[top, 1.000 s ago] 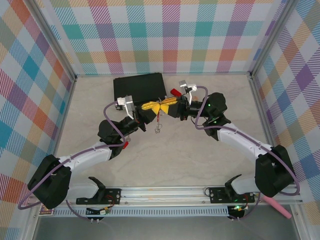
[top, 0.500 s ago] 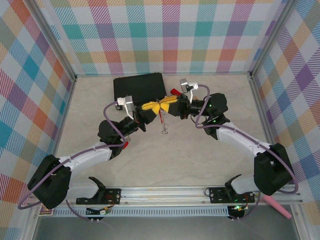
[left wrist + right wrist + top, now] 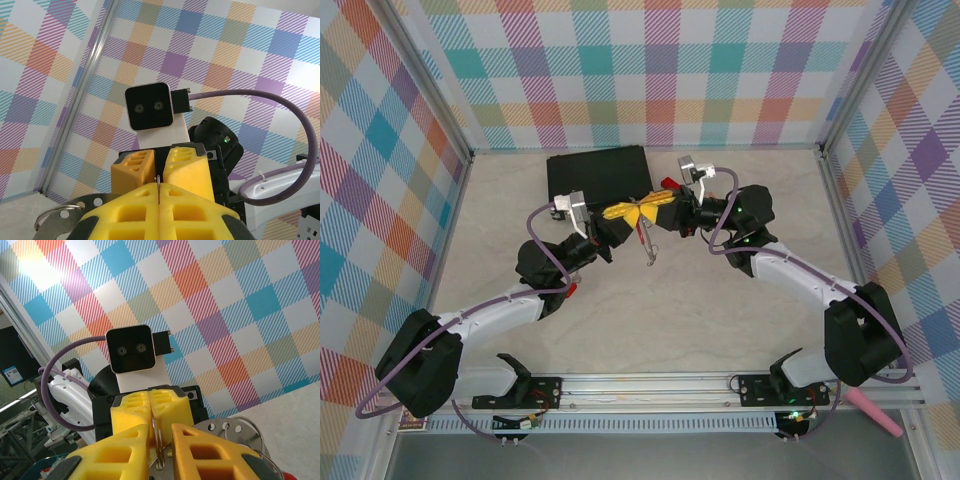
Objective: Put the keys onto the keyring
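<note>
Over the table's middle my two grippers meet tip to tip. The left gripper [image 3: 623, 213] is shut on the thin silver wire of the keyring [image 3: 646, 243], which hangs below the fingers. In the left wrist view, the left gripper [image 3: 158, 186] pinches the wire edge-on. The right gripper [image 3: 657, 206] faces it. In the right wrist view, its jaws [image 3: 161, 434] stand narrowly apart, with the keyring's wire [image 3: 159, 446] in the gap. A silver disc with holes [image 3: 226, 431] hangs beside the wire. A small red piece [image 3: 671, 184] lies behind the right gripper; I cannot tell whether it is one of the keys.
A black case [image 3: 598, 173] lies flat right behind the grippers. Another small red piece [image 3: 571, 290] shows beside the left forearm. Plaid walls close in the back and both sides. A metal rail [image 3: 650, 385] runs along the near edge.
The hanging part of the keyring has swung a little to the right. The right gripper's jaws have narrowed slightly. The left gripper keeps its hold.
</note>
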Available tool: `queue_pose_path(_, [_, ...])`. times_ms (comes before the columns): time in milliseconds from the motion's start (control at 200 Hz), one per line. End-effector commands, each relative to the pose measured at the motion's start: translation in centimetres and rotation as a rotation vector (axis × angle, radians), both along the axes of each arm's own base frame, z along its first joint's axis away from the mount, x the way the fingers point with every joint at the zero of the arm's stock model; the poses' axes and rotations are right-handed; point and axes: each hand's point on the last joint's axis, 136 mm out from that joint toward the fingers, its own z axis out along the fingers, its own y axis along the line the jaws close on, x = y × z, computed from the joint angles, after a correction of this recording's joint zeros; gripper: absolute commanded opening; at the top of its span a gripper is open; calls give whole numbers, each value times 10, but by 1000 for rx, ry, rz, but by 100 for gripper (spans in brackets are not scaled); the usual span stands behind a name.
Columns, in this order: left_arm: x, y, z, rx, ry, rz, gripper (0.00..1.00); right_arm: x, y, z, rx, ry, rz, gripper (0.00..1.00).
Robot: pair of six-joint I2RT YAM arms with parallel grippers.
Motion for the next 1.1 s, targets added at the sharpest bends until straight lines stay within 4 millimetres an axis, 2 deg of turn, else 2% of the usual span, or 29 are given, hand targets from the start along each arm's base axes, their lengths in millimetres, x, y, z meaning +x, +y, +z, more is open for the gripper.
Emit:
queue_pose_path(0, [-13, 2, 24, -54, -71, -26, 0, 0, 1, 1, 2, -13, 16, 17])
queue_pose_path(120, [-12, 2, 24, -55, -73, -19, 0, 0, 0, -2, -6, -8, 12, 21])
queue_pose_path(850, [-10, 2, 21, -49, -68, -6, 0, -4, -3, -7, -16, -4, 5, 22])
queue_pose_path(1095, [-10, -1, 20, -42, -63, -26, 0, -4, -2, -5, -16, -6, 10, 14])
